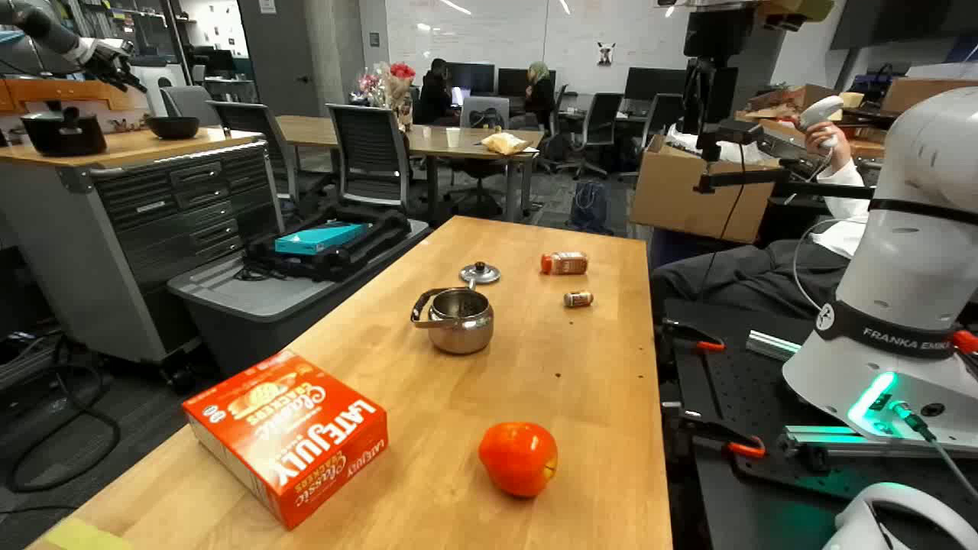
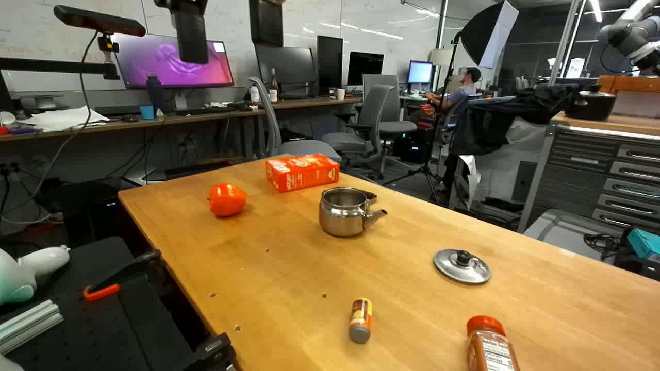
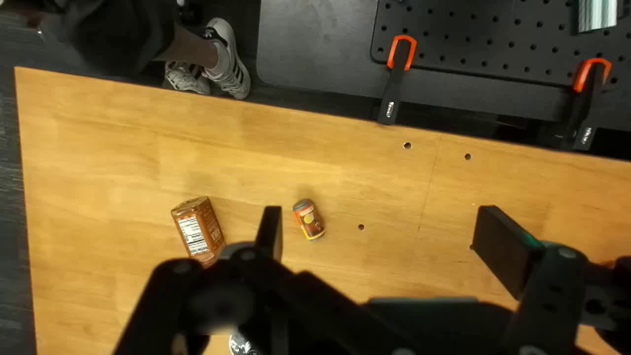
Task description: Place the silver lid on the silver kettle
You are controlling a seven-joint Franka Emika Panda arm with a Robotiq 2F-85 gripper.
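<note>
Silver kettle (image 2: 343, 219) as datum: mouth uncovered, handle (image 1: 432, 324) folded aside. Silver lid (image 2: 458, 271) rests knob (image 2: 463, 257) up past the kettle's spout (image 2: 374, 219), apart from it; round, no long axis. We find the gripper (image 2: 230, 50) with fingers (image 3: 500, 251) spread, holding nothing, above kettle height and, we judge, toward the robot base (image 1: 856, 359), so the lid lies downward and outward. Small can (image 3: 309, 220) and spice bottle (image 3: 198, 227) lie on the kettle's lid side, nearer the base; we should descend steeply. Cracker box (image 1: 286, 435) and orange-red bell pepper sit on the kettle's opposite side
</note>
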